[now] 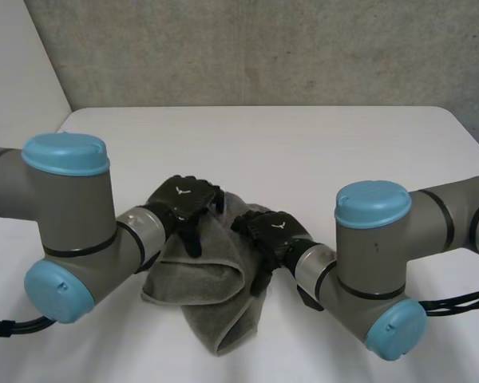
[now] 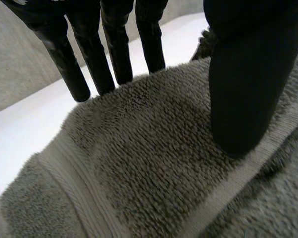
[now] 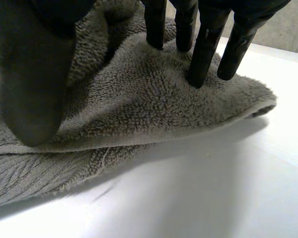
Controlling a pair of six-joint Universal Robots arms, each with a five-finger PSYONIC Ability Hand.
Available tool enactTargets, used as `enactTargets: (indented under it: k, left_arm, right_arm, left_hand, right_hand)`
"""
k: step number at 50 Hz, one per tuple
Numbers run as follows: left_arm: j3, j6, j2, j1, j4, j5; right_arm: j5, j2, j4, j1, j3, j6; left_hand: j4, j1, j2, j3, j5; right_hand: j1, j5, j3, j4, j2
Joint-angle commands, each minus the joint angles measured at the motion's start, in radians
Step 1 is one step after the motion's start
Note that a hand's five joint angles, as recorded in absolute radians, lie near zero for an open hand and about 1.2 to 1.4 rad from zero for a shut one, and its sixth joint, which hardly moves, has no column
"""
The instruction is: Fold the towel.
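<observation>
Lying bunched in a rumpled heap, the grey towel [image 1: 203, 279] sits on the near part of the white desk [image 1: 303, 152], between the two arms and under both hands. The left hand [image 1: 184, 199] rests on the towel's far left part. In the left wrist view its straight fingers [image 2: 102, 54] go down behind a raised ridge of the cloth [image 2: 149, 163] while the thumb presses the near face of that ridge, so the hand [image 2: 243, 74] pinches the fold between thumb and fingers. The right hand [image 1: 273, 233] is on the towel's right side, close beside the left one. In the right wrist view its fingertips [image 3: 203, 54] dig into the top of a humped fold [image 3: 154, 104] and the thumb of that hand [image 3: 32, 74] bears on the other side; it seems to rest wide open on the hump, not pinching it, though the contact is partly hidden. A loose end of the towel trails toward the near desk edge, and bare desk [image 3: 213, 188] lies beside the fold.
</observation>
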Motion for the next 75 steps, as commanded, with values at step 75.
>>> enactTargets:
  k: [75]
  left_arm:
    - [0.142, -0.324, 0.205, 0.057, 0.104, -0.322]
  right_arm:
    - [0.171, -0.313, 0.382, -0.104, -0.138, -0.014]
  left_hand:
    - [0.808, 0.800, 0.802, 0.807, 0.807]
  right_hand:
    - [-0.155, -0.160, -0.286, -0.156, -0.157]
